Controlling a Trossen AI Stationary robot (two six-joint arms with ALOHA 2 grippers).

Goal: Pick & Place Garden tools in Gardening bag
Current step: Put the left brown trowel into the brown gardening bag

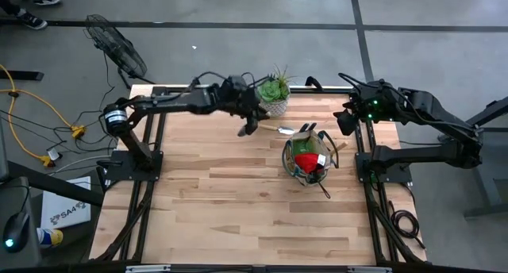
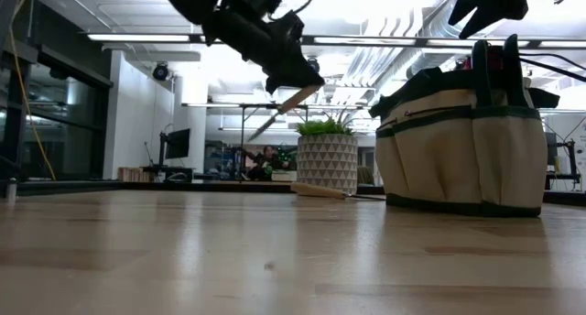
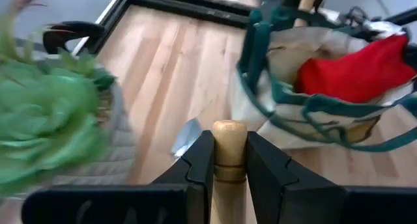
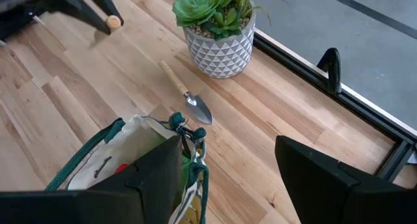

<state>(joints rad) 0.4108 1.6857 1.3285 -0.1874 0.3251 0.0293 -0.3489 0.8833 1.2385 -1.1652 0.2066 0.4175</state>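
My left gripper [image 1: 248, 126] is shut on a wooden-handled tool [image 3: 229, 142], above the table just left of the succulent's pot [image 1: 275, 105], with the khaki gardening bag [image 1: 308, 158] farther to the right. The tool's metal end points down and to the left. The bag stands upright on the table and holds a red piece [image 3: 355, 71] and other tools. A small wooden-handled trowel [image 4: 187, 95] lies flat on the table between the pot and the bag. My right gripper [image 4: 251, 172] is open and empty, high above the bag's far right side. My left gripper pinches the tool's wooden handle [image 3: 229, 160] between its two fingers, just behind the rounded free end. The handle lies across the fingers and its end [image 2: 298, 97] sticks out past the fingertips. It slants down and is lifted clear of the table.
The green succulent in a white patterned pot [image 4: 218, 35] stands at the table's far edge, close to my left gripper. Bare wooden table [image 1: 238, 217] stretches toward the near edge. Black frame rails [image 1: 365, 154] run along the left and right sides.
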